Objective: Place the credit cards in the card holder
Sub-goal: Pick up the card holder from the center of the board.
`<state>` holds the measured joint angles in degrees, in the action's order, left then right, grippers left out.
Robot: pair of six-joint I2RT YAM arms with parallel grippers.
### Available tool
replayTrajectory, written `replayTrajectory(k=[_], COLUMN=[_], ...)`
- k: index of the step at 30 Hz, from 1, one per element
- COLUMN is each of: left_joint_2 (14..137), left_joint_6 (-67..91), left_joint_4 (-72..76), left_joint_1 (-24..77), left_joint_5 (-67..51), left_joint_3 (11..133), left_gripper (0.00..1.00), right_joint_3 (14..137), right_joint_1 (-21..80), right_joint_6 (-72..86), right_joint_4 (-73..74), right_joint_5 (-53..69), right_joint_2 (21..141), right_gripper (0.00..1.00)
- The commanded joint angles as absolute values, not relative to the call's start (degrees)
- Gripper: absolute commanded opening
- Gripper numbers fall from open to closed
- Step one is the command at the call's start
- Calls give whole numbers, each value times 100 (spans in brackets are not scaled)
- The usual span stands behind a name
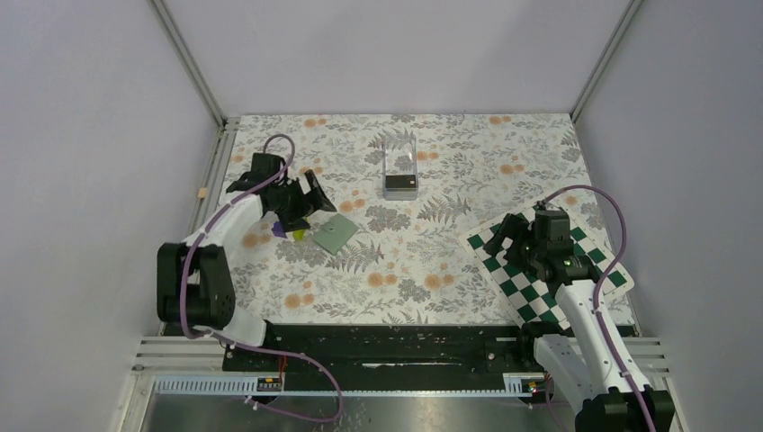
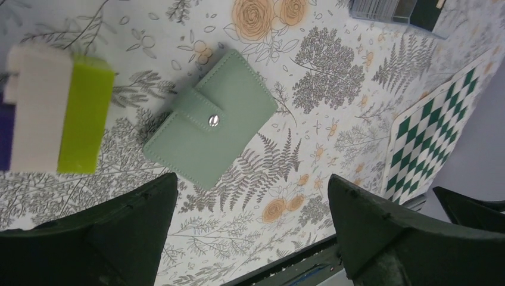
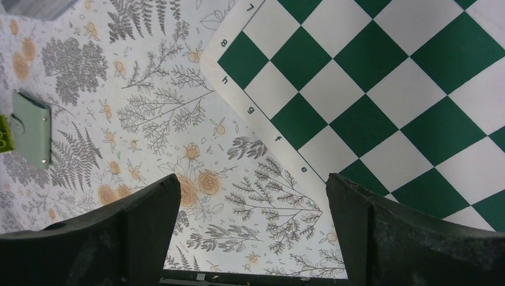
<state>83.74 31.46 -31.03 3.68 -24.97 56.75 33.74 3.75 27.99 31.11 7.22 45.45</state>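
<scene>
Both left gripper (image 2: 251,182) and right gripper (image 3: 250,179) are hanging spread, empty. Card holder (image 2: 211,119) is lying snapped shut at nine o'clock; credit cards (image 1: 401,184) are seemingly waiting in clear box (image 1: 400,153) at twelve o'clock, none inserted.

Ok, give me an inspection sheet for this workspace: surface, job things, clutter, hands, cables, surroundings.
Surface: floral cloth, flat.
Job's things: green wallet snapped shut, lying flat near the left arm; dark cards, it seems, inside the clear box at the back.
Clutter: white, lime and purple block beside the wallet; chequered board on the right.
Hands: left hand open, empty, near the wallet; right hand open, empty, by the board's edge.
Cables: a purple cable loops along each arm.
Surroundings: pale walls, metal frame posts.
</scene>
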Motion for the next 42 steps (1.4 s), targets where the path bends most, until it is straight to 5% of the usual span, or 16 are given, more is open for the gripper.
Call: replayTrajectory(k=[1,12,19,32,37,42], left_joint_2=[9057,10528,10554,10971,10925,10704], left_joint_6=[2823,2283,2038,2084,1985,1982], left_joint_4=[-3148,-4102,-4621,-4453,-4447,-4366], left_joint_1=[793,1993,2135,2017,2021,2067], left_joint_5=[-2332,-911,648,-87,-347,-649], left_joint_3=[6511,8283,8151,7634,7498,7239], left_gripper=[96,95,96,94,80,40], right_joint_3=[3288,3204,3102,3112,3181,3342], right_joint_1=[387,386,387,387,387,387], right_joint_6=[2645,2653,2628,2570,2575,2593], right_joint_4=[3035,2823,2760,2731,2773,2886], right_joint_5=[930,1193,1275,1407,1467,1577], right_joint_2=[4721,5093,5086,5038,4989,4970], right_gripper=[99,99,99,99,99,99])
